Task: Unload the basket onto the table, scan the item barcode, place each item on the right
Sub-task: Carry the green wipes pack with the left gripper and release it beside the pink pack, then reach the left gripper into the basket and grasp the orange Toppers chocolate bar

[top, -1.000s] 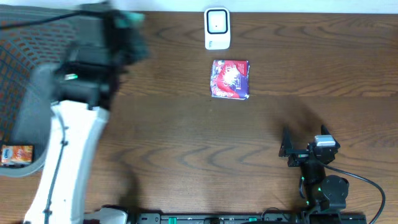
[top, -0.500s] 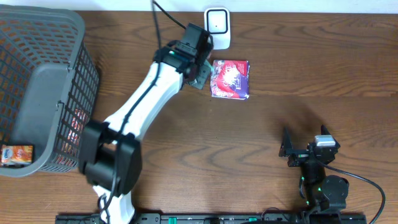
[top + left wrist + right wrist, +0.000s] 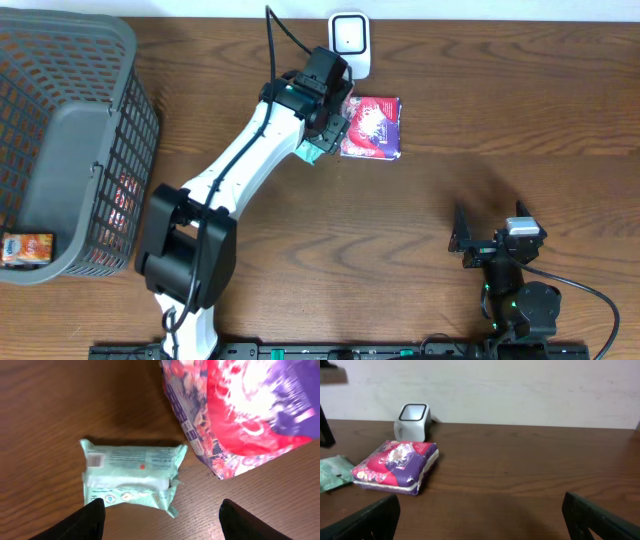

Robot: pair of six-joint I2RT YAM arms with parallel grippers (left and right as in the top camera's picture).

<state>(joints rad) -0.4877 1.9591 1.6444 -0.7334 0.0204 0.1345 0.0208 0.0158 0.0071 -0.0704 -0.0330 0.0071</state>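
I am working over a dark wooden table point(image 3: 500, 120), with a grey mesh basket point(image 3: 60, 110) taking up its left end. My left arm is reaching toward the far edge, where a red and purple soft pack point(image 3: 372, 127) is lying just in front of the white barcode scanner point(image 3: 349, 45). The item I am taking as mine, a mint-green flat packet point(image 3: 132, 477), is lying on the table just beside that pack's left edge, near the scanner but off to one side of it. My left tool point(image 3: 162, 512) is hovering right above it with fingers apart, gripping nothing. My right tool point(image 3: 480, 520) is also standing wide apart and empty, well apart at the near side.

The packet is looking crinkled and film-wrapped, with small print and a pale panel at one end. Whether that panel is the barcode is too blurred to tell. I am judging this step as letting go of the packet. The next move is leaving it on the table and taking my left arm back to the basket.
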